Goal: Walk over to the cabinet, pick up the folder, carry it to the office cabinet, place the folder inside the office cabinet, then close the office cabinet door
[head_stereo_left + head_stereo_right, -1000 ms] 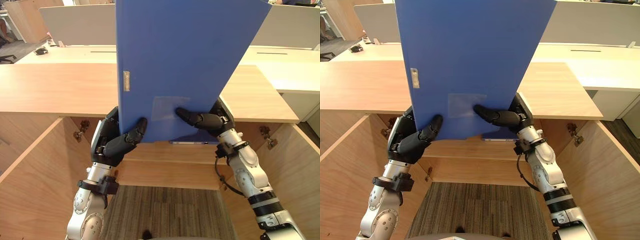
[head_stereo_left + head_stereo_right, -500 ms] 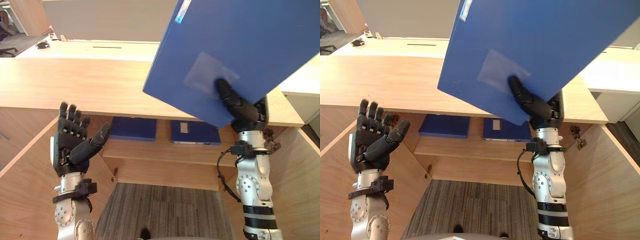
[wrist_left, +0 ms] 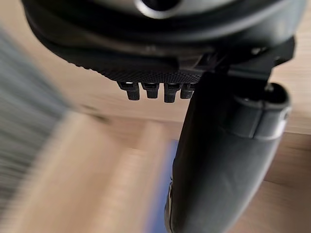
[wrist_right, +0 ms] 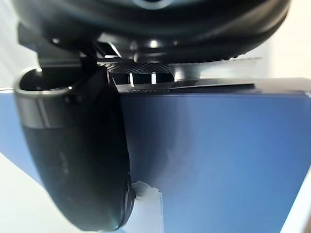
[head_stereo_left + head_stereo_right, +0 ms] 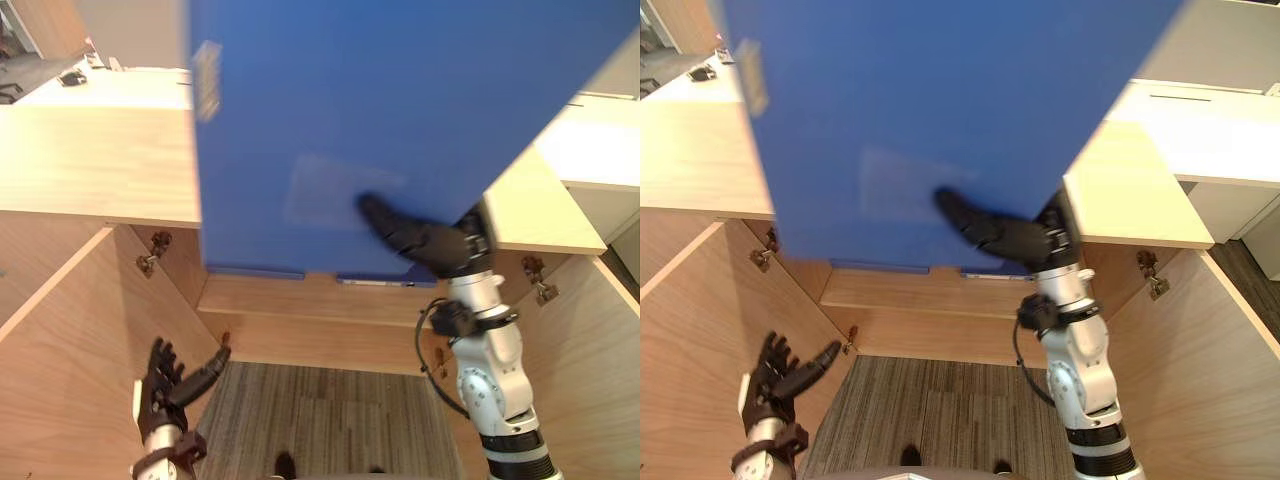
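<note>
The folder point(image 5: 400, 120) is up in front of the cabinet point(image 5: 90, 160), covering the middle of its top and the upper part of its opening. The right hand point(image 5: 440, 245) grips the folder near its lower right corner, thumb on the near face. Just below the folder's bottom edge runs the shelf point(image 5: 300, 300) inside the cabinet. The left door point(image 5: 70, 340) and the right door point(image 5: 590, 370) stand out towards me, with the floor point(image 5: 330, 420) between them. The left hand point(image 5: 165, 385) is low beside the left door. A table point(image 5: 590, 140) stands behind the cabinet on the right.
</note>
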Available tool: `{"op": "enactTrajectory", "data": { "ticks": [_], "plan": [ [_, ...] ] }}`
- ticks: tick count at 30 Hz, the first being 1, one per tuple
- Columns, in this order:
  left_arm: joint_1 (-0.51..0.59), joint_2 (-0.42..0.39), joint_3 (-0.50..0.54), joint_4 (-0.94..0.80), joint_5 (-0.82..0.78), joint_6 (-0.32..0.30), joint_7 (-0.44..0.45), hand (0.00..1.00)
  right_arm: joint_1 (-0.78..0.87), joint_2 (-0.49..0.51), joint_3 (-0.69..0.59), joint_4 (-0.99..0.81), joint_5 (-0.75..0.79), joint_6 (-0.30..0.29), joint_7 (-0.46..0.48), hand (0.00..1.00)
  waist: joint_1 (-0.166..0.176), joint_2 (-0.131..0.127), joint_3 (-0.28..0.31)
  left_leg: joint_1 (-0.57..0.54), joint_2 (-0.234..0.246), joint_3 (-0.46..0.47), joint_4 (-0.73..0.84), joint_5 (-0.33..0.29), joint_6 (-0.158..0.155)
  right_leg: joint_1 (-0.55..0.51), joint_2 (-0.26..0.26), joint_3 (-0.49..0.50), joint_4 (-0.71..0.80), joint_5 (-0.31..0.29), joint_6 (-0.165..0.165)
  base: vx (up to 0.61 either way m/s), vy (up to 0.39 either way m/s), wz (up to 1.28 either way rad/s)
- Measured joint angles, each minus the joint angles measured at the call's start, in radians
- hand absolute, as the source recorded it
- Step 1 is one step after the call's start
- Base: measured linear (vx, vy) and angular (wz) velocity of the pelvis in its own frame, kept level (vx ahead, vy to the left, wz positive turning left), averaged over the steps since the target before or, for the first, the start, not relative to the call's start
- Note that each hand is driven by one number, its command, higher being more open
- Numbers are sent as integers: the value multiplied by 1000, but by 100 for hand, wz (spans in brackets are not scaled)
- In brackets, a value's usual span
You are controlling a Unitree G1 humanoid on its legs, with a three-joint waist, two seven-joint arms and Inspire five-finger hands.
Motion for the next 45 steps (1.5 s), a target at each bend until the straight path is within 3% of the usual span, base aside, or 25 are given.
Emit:
{"op": "enactTrajectory", "data": {
  "ticks": [3,6,8,12,19,25,29,34,35,39,45],
  "plan": [
    [-49,20,1,172,18,19,15,100,-52,-36,124,118,-96,11,6,0,7,-19,69,-41,4,2,26,1,0,-55,-3,6,53,-9,-11,-26,12,-1],
    [-134,43,-36,246,19,26,20,100,-160,-47,173,238,-206,39,-22,0,23,-17,201,-174,12,-1,192,-52,6,-164,-12,7,168,-40,-18,-134,3,9],
    [-167,44,-74,257,19,26,21,100,-212,-56,187,307,-266,51,-48,0,30,19,281,-290,27,-9,347,-109,11,-251,-19,6,269,-74,-14,-175,33,8],
    [-229,58,-124,260,16,18,28,100,-289,-58,183,366,-334,52,-108,0,25,63,376,-461,34,-30,502,-157,8,-425,-37,5,448,-136,-14,-154,34,12],
    [-372,69,-200,239,9,-11,31,100,-448,-19,44,547,-292,73,-194,0,49,103,416,-751,56,-60,727,-210,9,-711,-55,1,698,-218,-29,-133,-13,9],
    [-406,49,-188,128,-13,-22,36,100,-603,20,-162,547,37,76,-321,0,57,121,428,-947,80,-82,890,-246,15,-892,-56,-1,854,-270,-39,-37,-31,2],
    [-415,19,-188,84,-53,-25,44,100,-703,41,-293,567,268,29,-417,0,73,121,429,-986,87,-86,909,-248,11,-931,-55,-4,877,-277,-44,-12,-55,1],
    [-421,-11,-189,63,-66,-25,64,100,-768,67,-381,627,403,-23,-504,0,75,121,429,-991,93,-86,908,-255,1,-931,-54,-10,871,-278,-44,9,-36,-1],
    [-424,-11,-189,63,-66,-25,76,100,-791,78,-398,656,431,-31,-525,100,75,121,429,-992,95,-86,907,-255,1,-931,-52,-13,869,-278,-44,14,-38,-3],
    [-426,-14,-189,62,-84,-25,107,100,-863,107,-423,747,477,-34,-595,100,78,121,429,-992,103,-85,902,-252,4,-932,-47,-18,860,-277,-45,26,-47,-4],
    [-432,-22,-190,55,-85,-25,124,100,-952,121,-417,795,515,-32,-603,100,79,121,429,-992,108,-86,899,-252,4,-931,-46,-28,857,-277,-45,11,-44,-1]
  ]
}}
